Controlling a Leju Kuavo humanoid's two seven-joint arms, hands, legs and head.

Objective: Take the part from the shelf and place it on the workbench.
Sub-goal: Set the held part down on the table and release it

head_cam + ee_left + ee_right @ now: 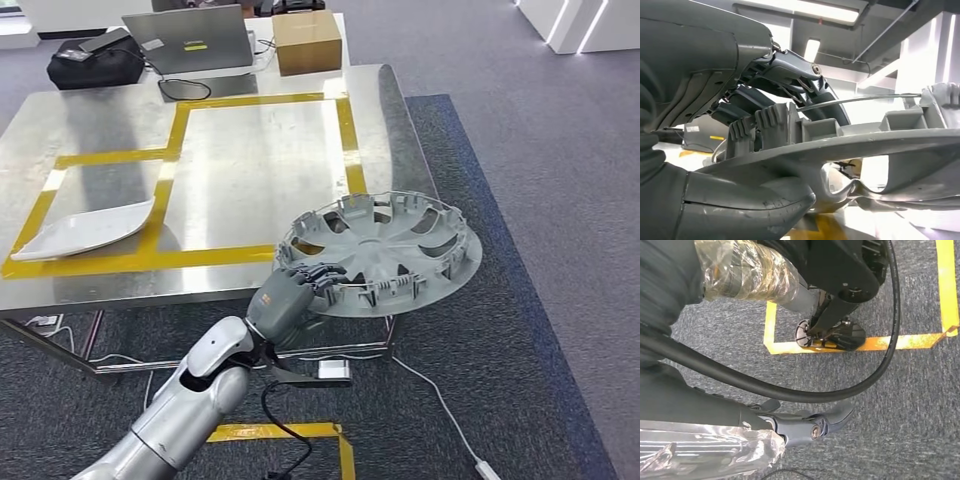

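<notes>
The part is a grey wheel cover (392,250), inner side up, hanging level over the front right corner of the steel workbench (249,170). My left hand (290,300) grips its near rim, fingers over the top and thumb beneath. In the left wrist view the cover's ribbed rim (866,145) lies between the dark fingers (798,70) and the thick thumb (753,200). My right hand (802,425) hangs over the grey carpet with its fingers stretched out and nothing in them.
A white curved part (83,230) lies on the bench's left side inside yellow tape lines. A laptop (189,40), a cardboard box (307,40) and a black bag (94,62) sit at the far edge. A white cable (438,400) and yellow floor tape (302,432) cross the carpet.
</notes>
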